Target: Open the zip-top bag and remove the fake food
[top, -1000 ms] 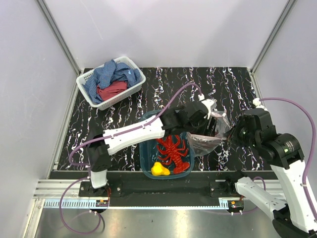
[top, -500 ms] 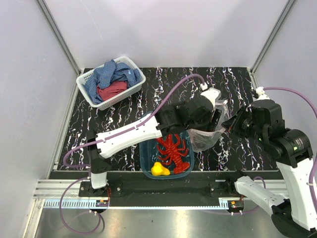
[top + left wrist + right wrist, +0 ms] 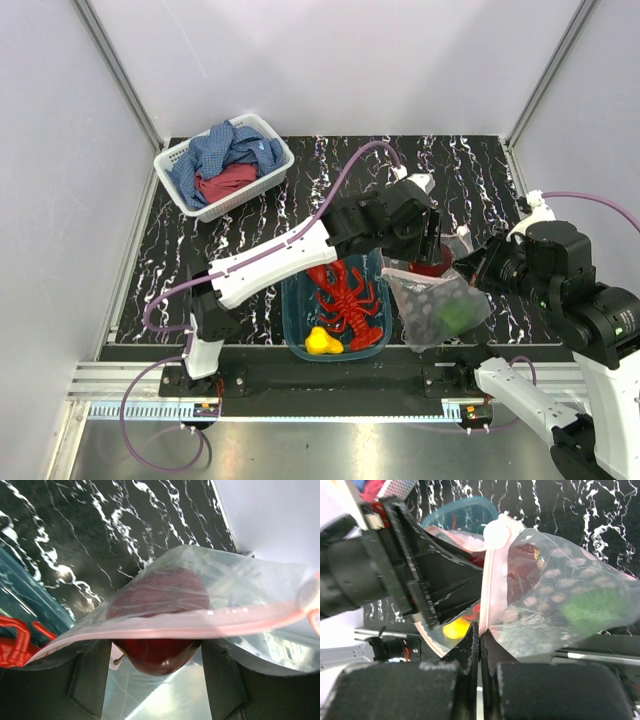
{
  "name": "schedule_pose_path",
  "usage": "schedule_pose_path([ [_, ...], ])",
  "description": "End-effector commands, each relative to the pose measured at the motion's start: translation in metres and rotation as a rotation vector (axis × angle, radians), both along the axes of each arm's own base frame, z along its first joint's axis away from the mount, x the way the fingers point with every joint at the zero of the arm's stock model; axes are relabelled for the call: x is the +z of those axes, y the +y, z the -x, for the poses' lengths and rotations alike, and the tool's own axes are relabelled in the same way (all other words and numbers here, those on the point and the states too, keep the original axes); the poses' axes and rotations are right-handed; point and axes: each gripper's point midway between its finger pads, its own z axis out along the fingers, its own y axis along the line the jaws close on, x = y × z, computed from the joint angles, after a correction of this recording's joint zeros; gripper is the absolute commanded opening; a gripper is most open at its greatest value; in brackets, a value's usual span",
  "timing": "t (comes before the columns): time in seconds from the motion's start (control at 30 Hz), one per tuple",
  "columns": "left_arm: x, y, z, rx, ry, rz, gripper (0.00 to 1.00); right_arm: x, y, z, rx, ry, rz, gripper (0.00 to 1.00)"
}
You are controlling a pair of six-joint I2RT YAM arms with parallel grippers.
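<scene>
The clear zip-top bag point(image 3: 432, 305) hangs at the right front, above the table, with a green pepper point(image 3: 456, 318) inside. My right gripper point(image 3: 480, 630) is shut on the bag's pink zip strip point(image 3: 492, 595); in the top view it is at the bag's right edge point(image 3: 482, 276). My left gripper point(image 3: 156, 652) reaches into the bag's mouth point(image 3: 432, 255). Its fingers point(image 3: 90, 672) sit against both sides of the dark red fruit point(image 3: 157, 655), under the zip strip point(image 3: 175, 625). The red lobster point(image 3: 350, 300) and yellow pear point(image 3: 320, 342) lie in the teal tub point(image 3: 296, 318).
A white basket point(image 3: 262, 128) with blue and red cloths stands at the back left. The teal tub sits just left of the bag, under my left arm. The table's front edge and rail run close below the bag.
The bag has been lifted a little with my right gripper. The green pepper now shows low in it. The dark red fruit now shows at the bag's mouth by my left gripper.
</scene>
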Motion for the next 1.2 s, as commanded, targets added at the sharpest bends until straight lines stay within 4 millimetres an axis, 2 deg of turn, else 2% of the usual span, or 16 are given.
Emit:
schedule_pose_path([
  [0.0, 0.062, -0.007, 0.009, -0.025, -0.024, 0.146, 0.0, -0.004, -0.001, 0.002, 0.041, -0.005, 0.046, 0.0],
  [0.1, 0.091, -0.01, 0.013, -0.069, -0.058, 0.231, 0.0, -0.01, -0.001, 0.002, 0.049, 0.008, 0.06, 0.0],
  [0.17, 0.132, -0.018, 0.03, -0.177, -0.092, 0.377, 0.0, -0.017, -0.006, 0.002, 0.026, 0.032, 0.079, 0.0],
  [0.2, 0.133, -0.019, 0.034, -0.196, -0.095, 0.395, 0.0, -0.019, -0.009, 0.001, -0.001, 0.043, 0.08, 0.0],
  [0.27, 0.155, -0.008, 0.041, -0.209, -0.123, 0.452, 0.0, -0.021, -0.017, -0.001, -0.062, 0.05, 0.092, 0.0],
  [0.3, 0.145, -0.004, 0.041, -0.201, -0.115, 0.426, 0.0, -0.022, -0.023, -0.002, -0.096, 0.052, 0.106, 0.0],
  [0.33, 0.156, 0.01, 0.042, -0.187, -0.132, 0.442, 0.0, -0.024, -0.026, -0.001, -0.115, 0.064, 0.113, 0.0],
  [0.6, 0.168, 0.08, 0.024, -0.041, -0.212, 0.433, 0.0, -0.033, -0.039, 0.002, -0.185, 0.109, 0.156, 0.0],
  [0.73, 0.146, 0.118, 0.011, 0.048, -0.181, 0.397, 0.0, -0.03, -0.046, 0.011, -0.193, 0.11, 0.168, 0.0],
  [0.77, 0.115, 0.124, 0.007, 0.073, -0.147, 0.336, 0.0, -0.027, -0.047, 0.014, -0.187, 0.092, 0.165, 0.0],
  [0.83, 0.102, 0.141, -0.001, 0.124, -0.144, 0.323, 0.0, -0.023, -0.051, 0.02, -0.184, 0.09, 0.173, 0.0],
  [0.87, 0.069, 0.146, -0.003, 0.136, -0.108, 0.261, 0.0, -0.021, -0.053, 0.023, -0.183, 0.085, 0.175, 0.0],
  [0.93, 0.045, 0.158, -0.011, 0.176, -0.078, 0.222, 0.0, -0.013, -0.057, 0.03, -0.175, 0.066, 0.183, 0.0],
  [1.03, -0.01, 0.168, -0.02, 0.204, -0.022, 0.106, 0.0, -0.003, -0.07, 0.039, -0.178, 0.036, 0.229, 0.0],
  [1.07, -0.038, 0.171, -0.022, 0.207, 0.019, 0.044, 0.0, -0.001, -0.075, 0.041, -0.19, 0.025, 0.247, 0.0],
  [1.17, -0.076, 0.176, -0.036, 0.227, 0.055, -0.031, 0.0, 0.004, -0.081, 0.043, -0.19, 0.012, 0.277, 0.0],
])
